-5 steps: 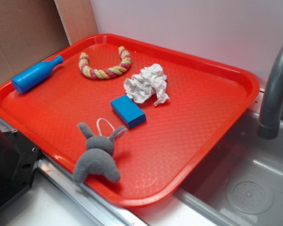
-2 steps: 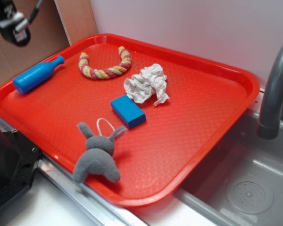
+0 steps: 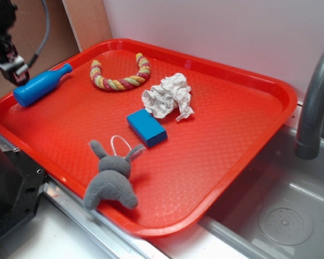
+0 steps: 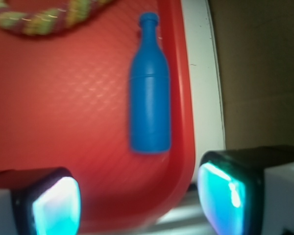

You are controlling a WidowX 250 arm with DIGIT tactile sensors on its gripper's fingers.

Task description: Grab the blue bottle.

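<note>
The blue bottle lies on its side at the far left of the red tray, neck pointing toward the back. In the wrist view the bottle lies lengthwise next to the tray's rim, neck away from me. My gripper hangs above the tray's left edge, just left of the bottle's base. In the wrist view the gripper is open and empty, its two pads wide apart, with the bottle ahead of the gap and nothing between them.
On the tray lie a coloured rope ring, a crumpled white paper, a blue rectangular block and a grey plush rabbit. A sink with a grey faucet is at the right. Brown cardboard stands behind the left edge.
The gripper came into view at the upper left and has descended toward the tray's left edge, close to the bottle's base. The objects on the tray have not moved.
</note>
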